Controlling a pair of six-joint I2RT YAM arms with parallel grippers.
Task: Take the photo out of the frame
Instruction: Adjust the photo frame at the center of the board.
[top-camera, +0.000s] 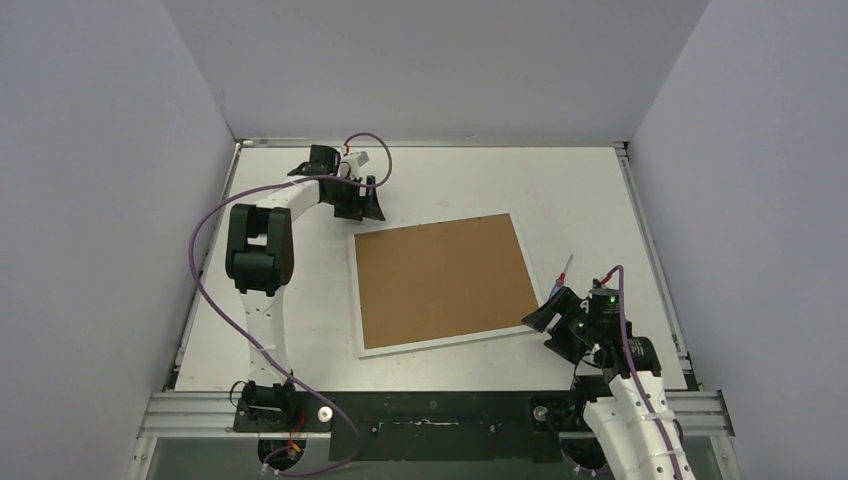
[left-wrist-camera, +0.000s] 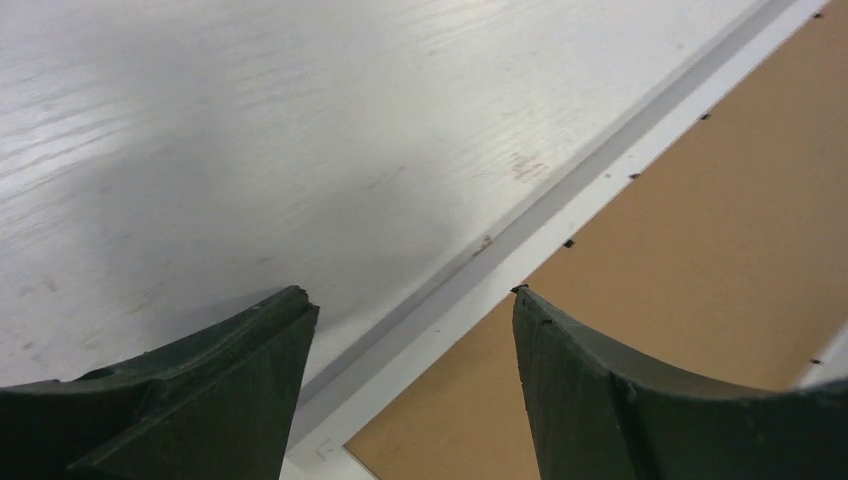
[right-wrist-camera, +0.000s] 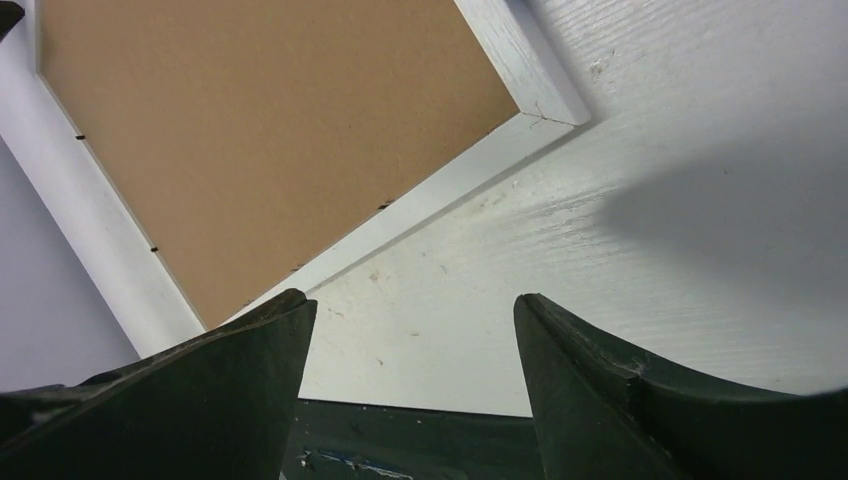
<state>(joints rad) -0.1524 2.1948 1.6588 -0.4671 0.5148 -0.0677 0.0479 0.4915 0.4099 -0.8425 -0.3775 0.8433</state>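
The frame (top-camera: 445, 280) lies face down in the middle of the table, its brown fibreboard back up and white border strips around it. The photo is hidden beneath that back. My left gripper (top-camera: 362, 212) hovers at the frame's far left corner; in the left wrist view it (left-wrist-camera: 410, 300) is open, straddling the white border (left-wrist-camera: 560, 215) with nothing between its fingers. My right gripper (top-camera: 548, 325) sits just off the frame's near right corner. In the right wrist view it (right-wrist-camera: 412, 305) is open and empty over bare table, with the frame's brown back (right-wrist-camera: 270, 130) ahead to the left.
A small red-and-blue screwdriver (top-camera: 563, 272) lies on the table just right of the frame, beyond my right gripper. The dark mounting rail (top-camera: 440, 410) runs along the near edge. Grey walls close in the table on the left, right and far sides.
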